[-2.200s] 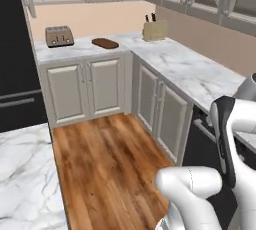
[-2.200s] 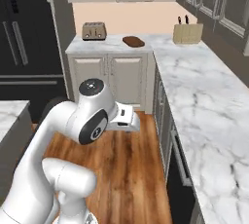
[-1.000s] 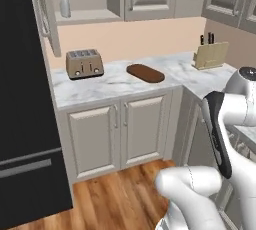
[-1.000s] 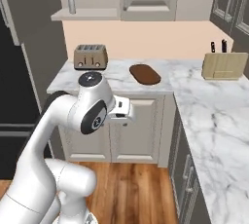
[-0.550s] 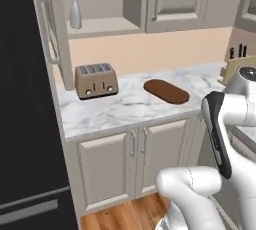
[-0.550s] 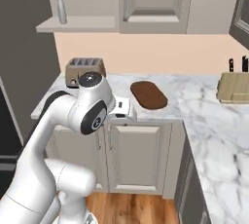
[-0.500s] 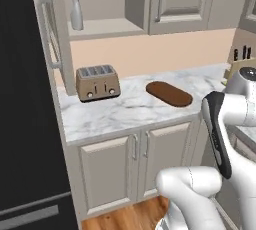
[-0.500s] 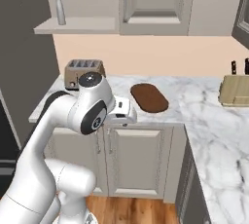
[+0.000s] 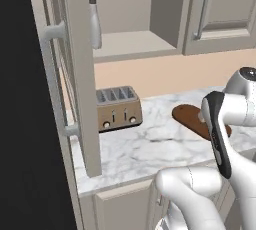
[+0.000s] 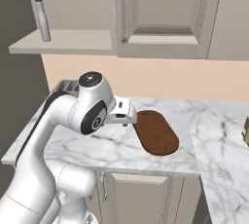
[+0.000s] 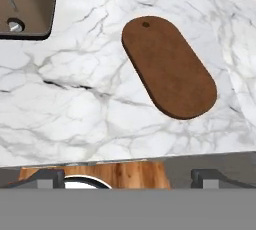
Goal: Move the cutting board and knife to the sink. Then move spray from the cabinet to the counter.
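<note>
One cutting board point(image 11: 169, 67) is seen lying flat on the counter point(image 11: 75, 109), its long axis running diagonally, with a small hole near one end. No part of the board is touched by the robot. The gripper point(image 11: 128, 178) is held above the counter's front edge, its jaws spread wide apart and nothing between them; the two finger tips point(image 11: 42, 178) are visible well clear of the board. A toaster point(image 9: 118, 107) stands on the counter to the left of the board, apart from it. On the open shelf of the cabinet point(image 10: 160, 16), the spray point(image 10: 41, 17) is standing upright.
</note>
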